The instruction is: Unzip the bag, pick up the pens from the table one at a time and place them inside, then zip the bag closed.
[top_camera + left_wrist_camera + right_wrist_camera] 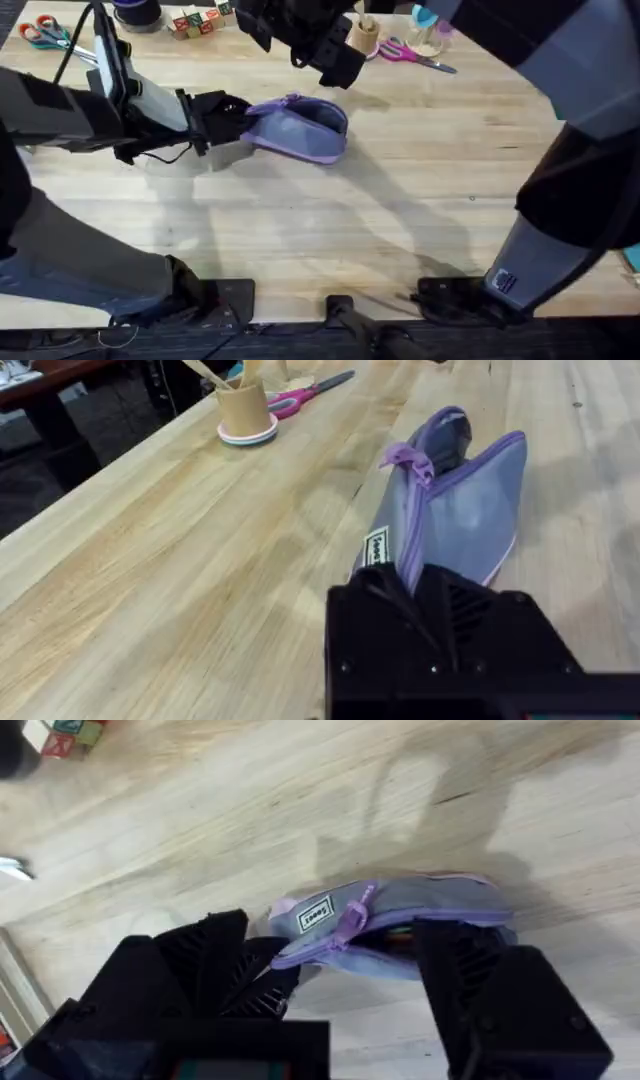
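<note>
The lavender bag (300, 128) lies on the table (330, 230) left of centre. My left gripper (225, 115) is shut on the bag's left end, the one with the small white label (376, 547). The zip's purple pull tab (405, 457) sits near that end. Beyond the tab the mouth gapes open (450, 435). High above the bag my right gripper (330, 60) hangs open. In its wrist view the fingers straddle the bag (430, 905) without touching it. A sliver of orange shows inside the slit (400, 932); the pens are otherwise hidden.
Pink-handled scissors (415, 55) and a tan cup of wooden sticks (362, 35) stand behind the bag. Toy blocks (195, 22) and red-handled scissors (45, 32) lie at the back left. Bare wood stretches in front of the bag.
</note>
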### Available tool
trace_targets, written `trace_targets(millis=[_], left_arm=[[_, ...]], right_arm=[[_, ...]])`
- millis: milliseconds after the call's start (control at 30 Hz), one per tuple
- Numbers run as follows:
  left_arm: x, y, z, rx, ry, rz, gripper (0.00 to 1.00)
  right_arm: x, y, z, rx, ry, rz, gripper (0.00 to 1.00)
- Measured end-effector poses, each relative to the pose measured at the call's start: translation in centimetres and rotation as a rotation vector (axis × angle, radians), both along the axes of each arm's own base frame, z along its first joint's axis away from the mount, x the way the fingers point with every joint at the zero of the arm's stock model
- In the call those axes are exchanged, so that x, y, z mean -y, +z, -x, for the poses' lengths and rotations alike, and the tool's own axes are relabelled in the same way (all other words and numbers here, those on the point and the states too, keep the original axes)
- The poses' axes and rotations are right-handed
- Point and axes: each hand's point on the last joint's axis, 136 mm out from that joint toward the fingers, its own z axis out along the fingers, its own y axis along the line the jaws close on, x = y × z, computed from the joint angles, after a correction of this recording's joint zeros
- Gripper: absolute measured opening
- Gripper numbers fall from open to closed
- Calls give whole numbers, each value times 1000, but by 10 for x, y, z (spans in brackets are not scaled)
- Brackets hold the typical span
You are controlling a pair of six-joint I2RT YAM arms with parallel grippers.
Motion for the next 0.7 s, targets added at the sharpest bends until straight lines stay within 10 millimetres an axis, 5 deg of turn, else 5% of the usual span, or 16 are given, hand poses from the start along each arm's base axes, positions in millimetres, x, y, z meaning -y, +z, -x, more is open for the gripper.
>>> trace_targets(millis=[233,700], left_arm=[[0,0,0,0,0,0,42],[0,0,0,0,0,0,42]], right_arm=[[0,-4,0,-8,-3,6,996],[-9,-48,-2,-91,3,49,894]])
